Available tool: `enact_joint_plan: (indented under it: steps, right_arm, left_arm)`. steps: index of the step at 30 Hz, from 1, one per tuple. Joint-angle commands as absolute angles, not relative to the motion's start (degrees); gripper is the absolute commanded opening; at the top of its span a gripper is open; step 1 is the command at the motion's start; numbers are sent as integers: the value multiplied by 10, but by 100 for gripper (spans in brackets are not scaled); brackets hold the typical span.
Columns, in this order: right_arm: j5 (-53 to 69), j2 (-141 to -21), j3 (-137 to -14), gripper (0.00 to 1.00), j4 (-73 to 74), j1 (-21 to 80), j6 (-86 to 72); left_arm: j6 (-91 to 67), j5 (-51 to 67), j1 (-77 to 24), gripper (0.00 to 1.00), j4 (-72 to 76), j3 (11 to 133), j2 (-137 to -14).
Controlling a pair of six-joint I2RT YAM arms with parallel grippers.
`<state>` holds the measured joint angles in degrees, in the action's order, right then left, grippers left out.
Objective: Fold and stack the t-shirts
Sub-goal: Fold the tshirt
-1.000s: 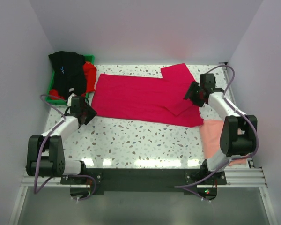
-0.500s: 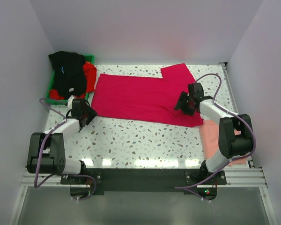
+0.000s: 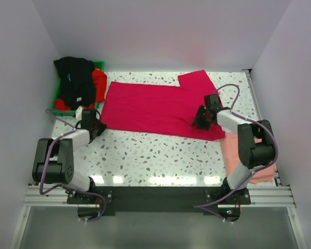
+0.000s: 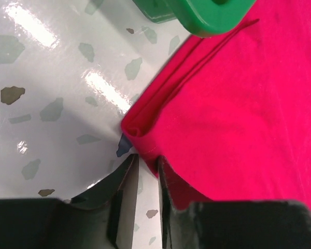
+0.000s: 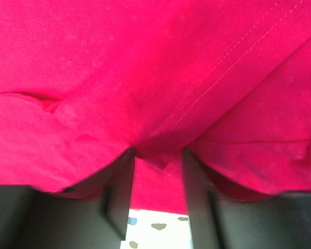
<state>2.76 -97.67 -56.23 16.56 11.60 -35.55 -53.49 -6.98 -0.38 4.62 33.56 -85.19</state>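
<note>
Left end effector (image 4: 144,168) sits at a folded corner of the crimson-pink t-shirt (image 4: 233,114), grip unclear. Right end effector (image 5: 156,174) is closing on its bunched fabric.

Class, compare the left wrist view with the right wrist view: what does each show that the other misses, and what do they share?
Only the left wrist view shows a corner of the green tray and the left gripper at the folded corner of the crimson shirt. Only the right wrist view shows a stitched seam and cloth bunched between the fingers of the right gripper. Both show the crimson shirt and the speckled table, which is only a sliver in the right wrist view.
</note>
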Motion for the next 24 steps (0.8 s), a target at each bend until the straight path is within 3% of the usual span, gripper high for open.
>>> enact_joint_plan:
  steps: [1,5,7,10,24]
  right_arm:
    - [32,-989,-577,39,140,119,-365]
    - [34,-997,-598,19,143,119,-367]
    - [36,-1001,-613,7,148,119,-368]
    - [39,-1012,-641,0,156,119,-368]
    - [76,-1174,-872,2,211,119,-332]
  left_arm:
    - [-534,-90,0,23,50,344,-854]
    - [-532,-94,0,9,46,345,-852]
    - [-531,-93,0,7,44,343,-850]
    - [-530,-91,0,5,42,340,-848]
    - [-523,-83,0,3,38,337,-835]
